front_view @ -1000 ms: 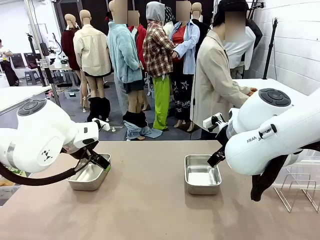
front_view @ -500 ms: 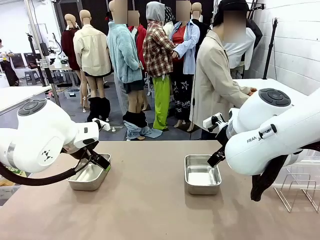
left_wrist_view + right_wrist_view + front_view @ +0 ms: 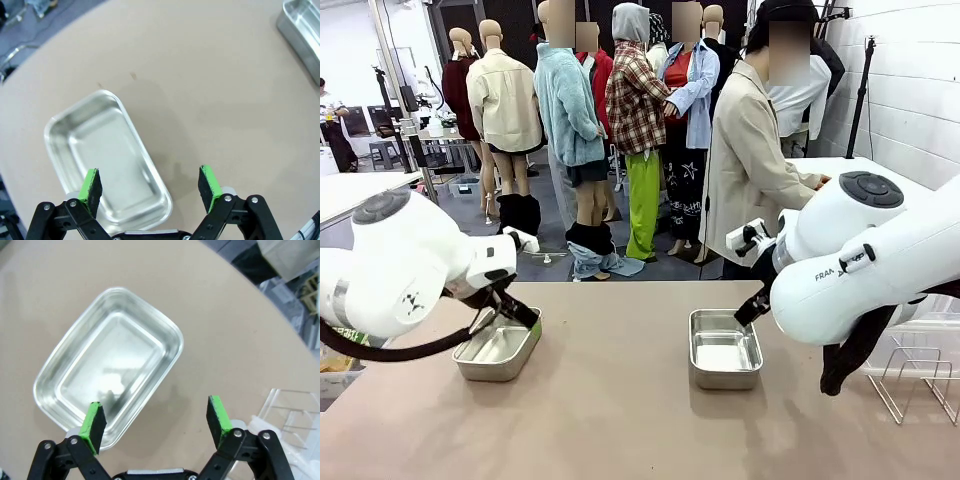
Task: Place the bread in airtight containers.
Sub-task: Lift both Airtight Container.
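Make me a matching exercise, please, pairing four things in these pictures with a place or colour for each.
Things:
1. left steel container
2. right steel container
3. wire rack
4. person's coat

Places or colours:
A. near the table's middle, empty
B. beige
C. on the table's left side, empty
D. at the table's far right edge

Pairs: 1-C, 2-A, 3-D, 4-B
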You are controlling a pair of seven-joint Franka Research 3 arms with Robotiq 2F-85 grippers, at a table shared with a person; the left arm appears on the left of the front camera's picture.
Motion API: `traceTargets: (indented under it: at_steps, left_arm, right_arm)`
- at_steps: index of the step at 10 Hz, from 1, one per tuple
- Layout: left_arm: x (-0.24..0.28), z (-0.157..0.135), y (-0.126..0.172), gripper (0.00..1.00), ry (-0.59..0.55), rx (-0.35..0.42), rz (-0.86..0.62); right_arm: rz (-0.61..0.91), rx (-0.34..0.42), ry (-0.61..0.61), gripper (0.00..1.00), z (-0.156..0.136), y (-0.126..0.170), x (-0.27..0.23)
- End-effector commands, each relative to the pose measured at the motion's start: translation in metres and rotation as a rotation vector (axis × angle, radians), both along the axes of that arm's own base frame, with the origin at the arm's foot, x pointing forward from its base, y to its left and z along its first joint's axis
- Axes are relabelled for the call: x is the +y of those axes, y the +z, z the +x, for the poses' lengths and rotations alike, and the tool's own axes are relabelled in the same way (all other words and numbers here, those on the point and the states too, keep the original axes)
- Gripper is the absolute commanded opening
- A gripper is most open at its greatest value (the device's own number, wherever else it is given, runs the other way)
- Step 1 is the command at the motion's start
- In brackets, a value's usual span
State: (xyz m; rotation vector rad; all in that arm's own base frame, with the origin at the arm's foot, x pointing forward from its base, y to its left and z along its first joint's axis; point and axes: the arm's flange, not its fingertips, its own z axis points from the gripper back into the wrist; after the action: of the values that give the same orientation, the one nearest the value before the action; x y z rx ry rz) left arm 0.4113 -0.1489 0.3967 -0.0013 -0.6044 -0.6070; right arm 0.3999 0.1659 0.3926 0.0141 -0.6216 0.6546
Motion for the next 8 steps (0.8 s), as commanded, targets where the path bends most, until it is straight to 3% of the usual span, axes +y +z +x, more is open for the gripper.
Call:
traceTargets:
  at_steps: [1, 4, 6, 8]
  left_arm:
    - [0.008, 0.002, 0.055, 1.00, 0.038, -0.118, 0.042]
    - [0.045, 0.004, 0.112, 1.00, 0.079, -0.118, 0.085]
    - [0.084, 0.019, 0.129, 1.00, 0.092, -0.081, 0.034]
    - [0.115, 0.031, 0.131, 1.00, 0.185, -0.020, 0.072]
  right_arm:
    - [0.010, -0.110, -0.069, 1.00, -0.003, 0.038, -0.009]
    - [0.054, -0.207, -0.330, 1.00, -0.007, 0.093, -0.099]
    - [0.074, -0.187, -0.512, 1.00, 0.001, 0.112, -0.181]
    - [0.097, -0.170, -0.701, 1.00, 0.003, 0.114, -0.261]
